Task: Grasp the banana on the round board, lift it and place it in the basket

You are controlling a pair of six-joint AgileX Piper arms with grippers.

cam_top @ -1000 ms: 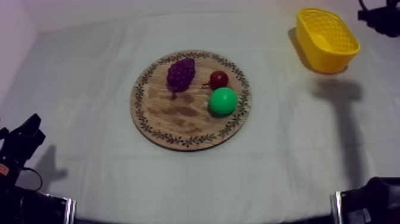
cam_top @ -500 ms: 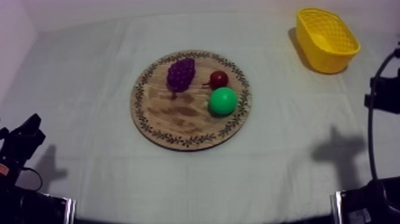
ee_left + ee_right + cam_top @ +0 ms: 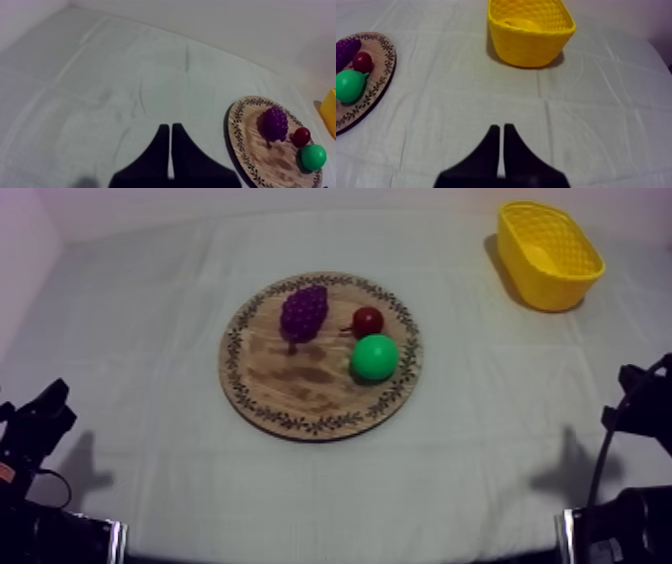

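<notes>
Banana point(image 3: 518, 22) apparently lies in basket point(image 3: 555, 291), upper right of top view; none on board point(image 3: 300, 388). Left gripper point(image 3: 169, 127) and right gripper point(image 3: 501, 127) clenched, empty. Task looks done.

The banana point(image 3: 521, 23) lies inside the upright yellow basket point(image 3: 531, 47)

My left gripper point(image 3: 169, 127) was all black: two flat fingers point(image 3: 152, 159), narrow at the tips and flaring broad toward the base, with a thin pale seam between them. My right gripper point(image 3: 501, 127) looked the same, matte black. From above, my left arm point(image 3: 36, 428) and right arm point(image 3: 645, 406) were black and blocky.
</notes>
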